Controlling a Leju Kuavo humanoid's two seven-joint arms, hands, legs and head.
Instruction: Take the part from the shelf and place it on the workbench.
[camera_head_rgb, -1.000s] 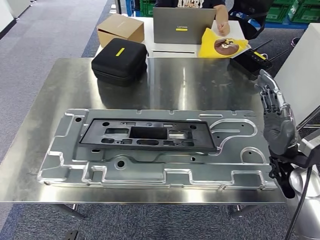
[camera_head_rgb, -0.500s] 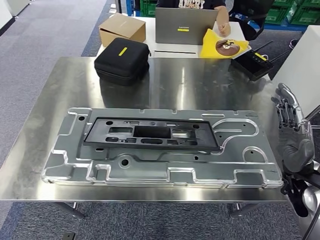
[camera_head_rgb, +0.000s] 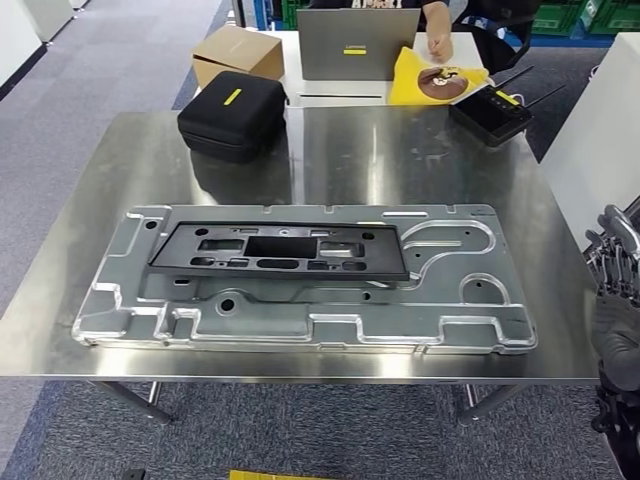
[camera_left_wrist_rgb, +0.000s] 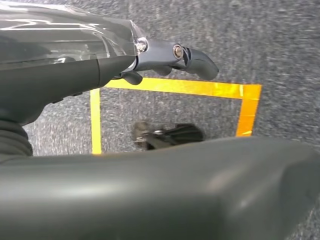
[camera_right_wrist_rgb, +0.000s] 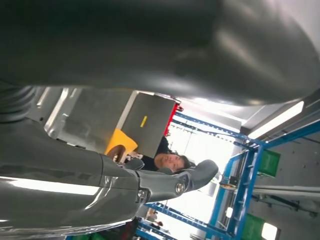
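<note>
The part, a large silver stamped metal panel (camera_head_rgb: 302, 310), lies flat along the front of the steel workbench (camera_head_rgb: 377, 160). A black plastic frame (camera_head_rgb: 279, 252) rests on its upper middle. My right hand (camera_head_rgb: 615, 300) hovers just beyond the bench's right edge, fingers spread upward, holding nothing and clear of the panel. The right wrist view shows that same right hand (camera_right_wrist_rgb: 113, 185) with straight fingers. In the left wrist view my left hand (camera_left_wrist_rgb: 158, 185) hangs empty over grey carpet, fingers extended.
At the back of the bench sits a black zip case (camera_head_rgb: 232, 115). Behind it, a second table holds a cardboard box (camera_head_rgb: 240, 52), a laptop (camera_head_rgb: 357, 42) and a yellow cushion (camera_head_rgb: 434, 80); a black controller (camera_head_rgb: 490, 112) sits on the bench's back right corner. A person sits at the second table. Yellow floor tape (camera_left_wrist_rgb: 181, 87) marks the carpet.
My right hand has drawn back from the panel's right end, moving right and down past the bench edge. The camera shifted a little; the panel stays put.
</note>
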